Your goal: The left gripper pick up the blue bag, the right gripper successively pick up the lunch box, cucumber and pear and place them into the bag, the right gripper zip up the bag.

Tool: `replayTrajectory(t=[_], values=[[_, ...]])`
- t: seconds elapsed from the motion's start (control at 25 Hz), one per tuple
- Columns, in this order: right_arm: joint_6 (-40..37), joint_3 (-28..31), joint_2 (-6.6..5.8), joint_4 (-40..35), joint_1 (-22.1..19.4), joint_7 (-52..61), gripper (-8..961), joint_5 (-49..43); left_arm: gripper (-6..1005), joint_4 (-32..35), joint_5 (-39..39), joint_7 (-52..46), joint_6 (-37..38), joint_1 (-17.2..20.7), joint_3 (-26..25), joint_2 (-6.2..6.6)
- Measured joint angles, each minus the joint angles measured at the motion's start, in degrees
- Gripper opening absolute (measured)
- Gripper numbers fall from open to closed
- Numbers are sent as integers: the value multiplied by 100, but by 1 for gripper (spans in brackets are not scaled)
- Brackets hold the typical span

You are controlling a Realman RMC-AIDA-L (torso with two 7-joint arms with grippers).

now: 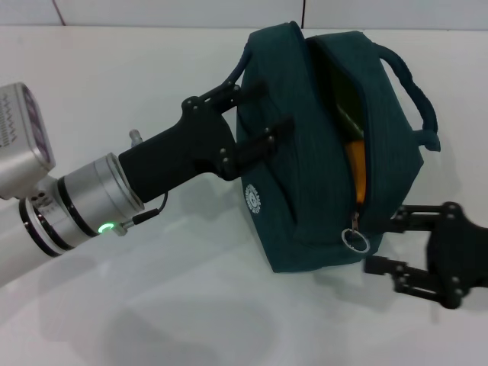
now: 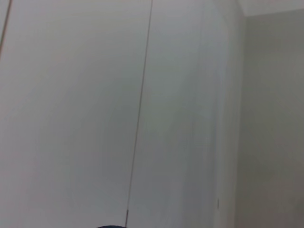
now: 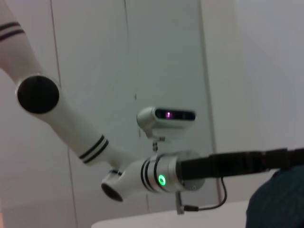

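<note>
The left pincer (image 1: 255, 114) is partly open at the blue bag (image 1: 305, 183). Just beside the bag's zipper ring (image 1: 355, 241), the right pincer (image 1: 396, 245) moves with fingers apart.

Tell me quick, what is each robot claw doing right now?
Left gripper: partly open at the blue bag, at its handle side.
Right gripper: open, beside the bag's zipper ring, holding nothing.
</note>
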Motion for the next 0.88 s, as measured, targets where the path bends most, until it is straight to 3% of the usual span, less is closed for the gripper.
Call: replayTrajectory(t=[0.04, 0.16, 0.4, 0.88], values=[[165, -13, 86, -13, 124, 103, 449, -109, 643, 0, -10, 0, 6, 3, 25, 0], [426, -61, 178, -31, 258, 211, 448, -156, 642, 0, -45, 0, 19, 13, 105, 0], [604, -335, 265, -32, 412, 218, 445, -57, 642, 0, -40, 0, 26, 8, 114, 0], [438, -346, 292, 539, 286, -726, 441, 1641, 641, 0, -30, 76, 33, -15, 118, 0]])
